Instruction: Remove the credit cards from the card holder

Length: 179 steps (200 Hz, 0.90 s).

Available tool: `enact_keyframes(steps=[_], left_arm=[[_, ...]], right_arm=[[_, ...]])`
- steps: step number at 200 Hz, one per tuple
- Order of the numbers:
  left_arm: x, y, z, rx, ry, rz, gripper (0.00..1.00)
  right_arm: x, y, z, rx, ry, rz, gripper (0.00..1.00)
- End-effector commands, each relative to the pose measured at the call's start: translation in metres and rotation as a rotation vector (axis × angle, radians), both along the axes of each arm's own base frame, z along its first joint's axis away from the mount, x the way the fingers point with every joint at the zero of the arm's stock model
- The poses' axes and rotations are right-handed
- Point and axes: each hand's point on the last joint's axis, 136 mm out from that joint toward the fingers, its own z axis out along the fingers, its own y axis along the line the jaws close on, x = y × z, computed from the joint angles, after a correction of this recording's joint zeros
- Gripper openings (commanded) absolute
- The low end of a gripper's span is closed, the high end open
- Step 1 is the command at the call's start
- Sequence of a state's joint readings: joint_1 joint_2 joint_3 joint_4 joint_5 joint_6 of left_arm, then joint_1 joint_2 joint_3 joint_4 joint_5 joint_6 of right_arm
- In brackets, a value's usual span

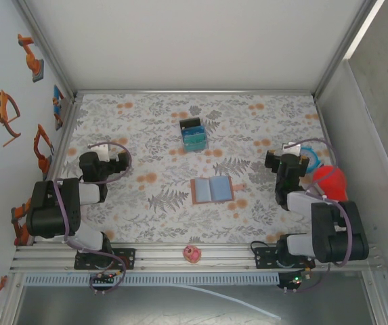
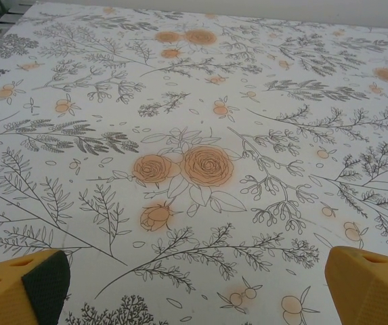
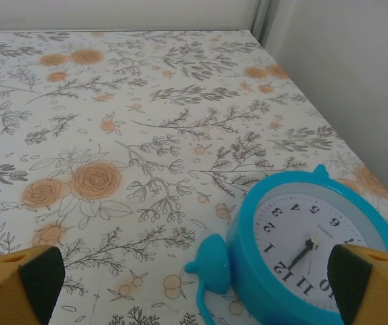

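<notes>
Card holder (image 1: 212,189) lies opened flat near the middle of the table (image 1: 261,115), brown edge around blue-grey inner faces. Credit cards cannot be told from the lining at this size. Black box (image 1: 194,134) sits beyond it toward the far edge, open on top, with blue and teal pieces standing inside. Small pink object (image 1: 191,254) rests on the near rail. Left gripper (image 1: 103,149) is near the left edge, right gripper (image 1: 290,152) near the right edge, both well apart from the card holder. Red round object (image 1: 330,181) is beside the right arm.

Left wrist view: left gripper (image 2: 197,291), jaws spread wide with nothing between them, over bare floral cloth.

Right wrist view: right gripper (image 3: 197,288), jaws wide and gripping nothing. Blue alarm clock (image 3: 295,250) sits just ahead of the right finger (image 3: 376,284), by the right edge.
</notes>
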<state>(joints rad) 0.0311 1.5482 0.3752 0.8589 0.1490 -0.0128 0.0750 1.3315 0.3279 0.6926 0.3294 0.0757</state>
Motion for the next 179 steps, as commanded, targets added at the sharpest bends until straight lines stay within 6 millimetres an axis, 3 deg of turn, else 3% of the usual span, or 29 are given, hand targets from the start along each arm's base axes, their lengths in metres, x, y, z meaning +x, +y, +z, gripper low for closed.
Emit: enact_keyframes(steps=[1, 41, 70, 95, 179], left_arm=[[0.006, -0.001, 0.009, -0.006, -0.022, 0.002, 0.97], [0.006, -0.001, 0.009, -0.005, -0.023, 0.003, 0.97], [0.006, -0.001, 0.010, -0.004, -0.023, 0.002, 0.97], [0.006, -0.001, 0.010, -0.004, -0.024, 0.004, 0.97], [0.006, -0.002, 0.009, -0.003, -0.022, 0.002, 0.97]], right_arm=[[0.011, 0.003, 0.015, -0.005, -0.093, 0.051, 0.99], [0.024, 0.000, -0.014, 0.045, -0.066, 0.081, 0.99], [0.029, -0.009, -0.016, 0.105, -0.037, 0.062, 0.99], [0.034, 0.013, -0.018, 0.135, -0.010, 0.217, 1.00], [0.034, 0.012, -0.017, 0.145, -0.018, 0.228, 0.99]])
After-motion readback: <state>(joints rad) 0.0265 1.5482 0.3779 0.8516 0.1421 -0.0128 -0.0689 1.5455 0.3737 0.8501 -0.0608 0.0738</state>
